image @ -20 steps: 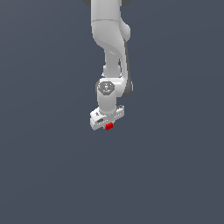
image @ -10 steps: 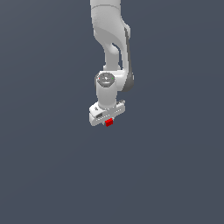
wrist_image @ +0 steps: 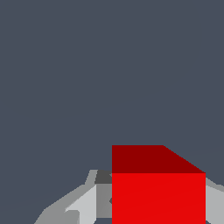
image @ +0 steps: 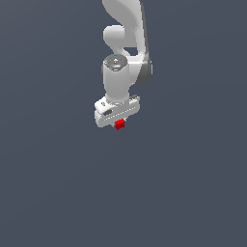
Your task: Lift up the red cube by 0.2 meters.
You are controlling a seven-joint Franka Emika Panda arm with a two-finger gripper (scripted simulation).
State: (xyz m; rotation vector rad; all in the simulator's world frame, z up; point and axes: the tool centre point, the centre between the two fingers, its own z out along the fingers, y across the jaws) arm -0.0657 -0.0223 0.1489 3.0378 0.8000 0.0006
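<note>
The red cube (image: pixel 119 124) is small and bright, and it hangs just beneath the white hand of the arm in the exterior view. My gripper (image: pixel 118 121) is shut on the red cube, with the fingers mostly hidden behind the hand. In the wrist view the red cube (wrist_image: pixel 157 188) fills the space between the two grey fingers (wrist_image: pixel 87 205), one on each side of it. Only plain dark grey ground lies beyond the cube.
The white arm (image: pixel 126 43) comes down from the upper edge of the exterior view. A flat, dark grey surface (image: pixel 58 193) spreads all around, with nothing else showing on it.
The hand and the red cube in it have moved upward in the exterior view, and the arm's upper links have folded closer over the hand.
</note>
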